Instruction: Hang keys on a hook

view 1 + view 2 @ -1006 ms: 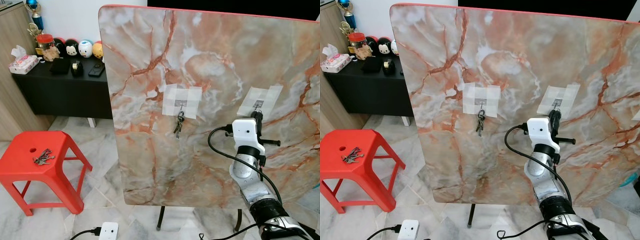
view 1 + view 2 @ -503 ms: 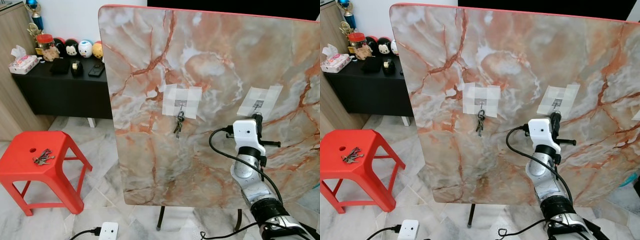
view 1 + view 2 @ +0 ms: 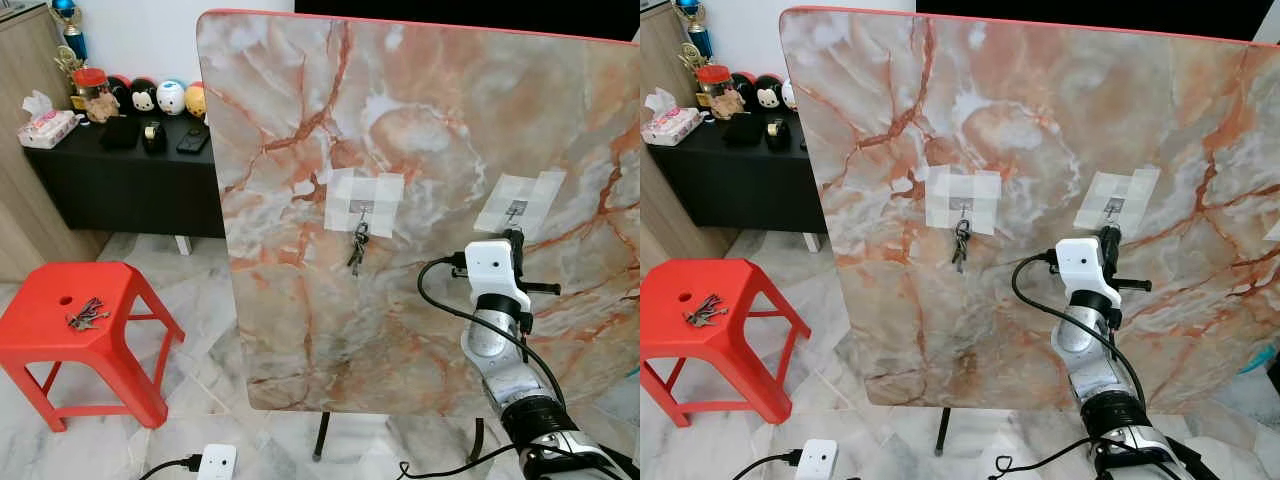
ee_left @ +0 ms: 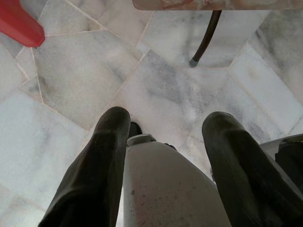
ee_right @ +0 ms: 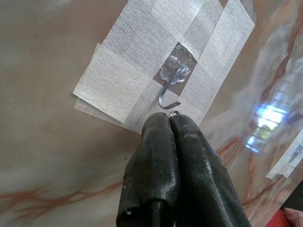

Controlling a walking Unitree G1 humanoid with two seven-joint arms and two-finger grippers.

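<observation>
Our right arm is raised in front of us, wrist pointing up, and the right gripper (image 5: 169, 124) has its two black fingers (image 5: 154, 165) pressed tight together, tips uppermost. Our left arm hangs low, the left gripper (image 4: 163, 130) aimed downward with its fingers (image 4: 102, 165) spread well apart.

- A bunch of keys (image 3: 357, 248) hangs straight down from a small metal hook (image 3: 361, 211), taped with white strips to the upright marble-patterned board (image 3: 290, 300).
- A second metal hook (image 5: 170, 87), on a clear flower-shaped base under crossed white tape, sits further right on the same board; nothing hangs from it.
- A thin metal ring (image 5: 174, 113) peeks out at the tips of the right hand (image 5: 169, 124), just below that hook's curl.
- Another bunch of keys (image 3: 87, 315) lies flat on the red stool (image 3: 40, 345).
</observation>
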